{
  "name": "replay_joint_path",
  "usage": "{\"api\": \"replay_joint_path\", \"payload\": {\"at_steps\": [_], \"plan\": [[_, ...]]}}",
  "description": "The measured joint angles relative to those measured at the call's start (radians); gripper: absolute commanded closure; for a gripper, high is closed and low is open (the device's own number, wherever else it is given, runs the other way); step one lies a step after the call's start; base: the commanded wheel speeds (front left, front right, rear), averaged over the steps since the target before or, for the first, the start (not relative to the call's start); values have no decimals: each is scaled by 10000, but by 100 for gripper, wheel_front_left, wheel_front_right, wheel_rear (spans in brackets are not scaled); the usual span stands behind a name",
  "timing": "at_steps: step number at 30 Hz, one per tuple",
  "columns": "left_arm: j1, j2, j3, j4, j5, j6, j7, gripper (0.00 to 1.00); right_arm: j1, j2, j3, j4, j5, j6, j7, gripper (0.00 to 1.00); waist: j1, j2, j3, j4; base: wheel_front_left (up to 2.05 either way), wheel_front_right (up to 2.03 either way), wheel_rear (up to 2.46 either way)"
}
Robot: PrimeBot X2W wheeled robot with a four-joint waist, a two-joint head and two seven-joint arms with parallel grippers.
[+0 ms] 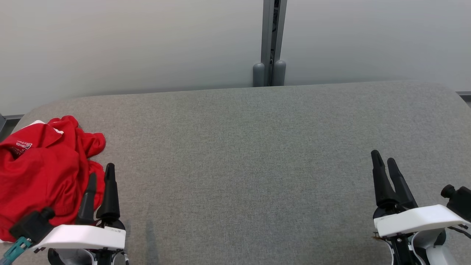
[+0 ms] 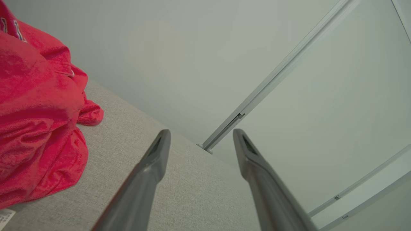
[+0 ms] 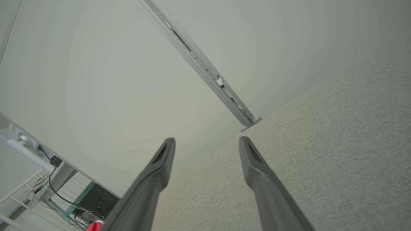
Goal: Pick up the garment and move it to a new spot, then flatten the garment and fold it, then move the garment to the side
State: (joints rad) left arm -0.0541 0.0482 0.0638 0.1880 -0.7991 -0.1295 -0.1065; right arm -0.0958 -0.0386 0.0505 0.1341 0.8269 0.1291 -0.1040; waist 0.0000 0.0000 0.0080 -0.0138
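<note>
Both jaws open

Head view: red shirt (image 1: 40, 173) at the table's (image 1: 239, 147) left end, beside the left gripper (image 1: 101, 170); right gripper (image 1: 382, 156) far off.
Left wrist view: shirt left of spread fingers (image 2: 151, 166).
Right wrist view: fingers (image 3: 257, 166) spread.

One red garment (image 1: 40, 173), one grey table (image 1: 239, 165), two hands: the left hand (image 1: 101, 170), the right hand (image 1: 383, 156).

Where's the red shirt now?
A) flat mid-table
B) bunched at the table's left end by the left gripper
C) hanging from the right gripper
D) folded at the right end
B: the red shirt lies crumpled at the left end of the table, beside the open left gripper, not held.
</note>
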Motion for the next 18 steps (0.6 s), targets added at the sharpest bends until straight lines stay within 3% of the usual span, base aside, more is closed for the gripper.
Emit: {"api": "replay_joint_path", "payload": {"at_steps": [18], "plan": [[19,-23,40,19,2439,65,-474,0,-22,-17,182,-67,-2224,2,-477,0,0,0,-17,-22,0,0,0]]}}
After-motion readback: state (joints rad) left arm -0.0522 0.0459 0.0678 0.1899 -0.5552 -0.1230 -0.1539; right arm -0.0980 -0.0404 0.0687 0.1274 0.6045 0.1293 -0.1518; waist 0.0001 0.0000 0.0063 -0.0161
